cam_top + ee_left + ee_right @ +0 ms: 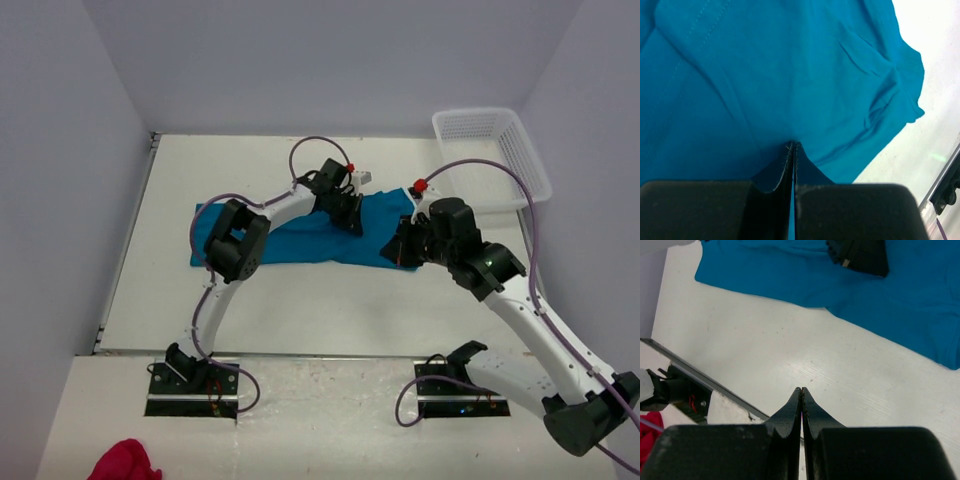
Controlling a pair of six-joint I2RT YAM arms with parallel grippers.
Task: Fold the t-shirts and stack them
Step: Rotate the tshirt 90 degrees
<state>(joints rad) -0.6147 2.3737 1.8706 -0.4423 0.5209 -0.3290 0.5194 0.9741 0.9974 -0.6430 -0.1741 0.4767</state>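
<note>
Left pincer [792,150], right pincer [801,392], seemingly closed

I count one desk [300,310], and on it one t-shirt [300,243], teal-blue. There is one white mesh basket [478,113] and one red cloth [125,462]. Of myself I count two arms, the left arm [285,205] and the right arm [530,320], each ending in one pair of jaws, which makes two pairs. Under the arms are two base plates, the left plate [190,392] and the right plate [462,395]. I see two red knobs, one by each wrist: the left knob [350,167] and the right knob [420,185].
</note>
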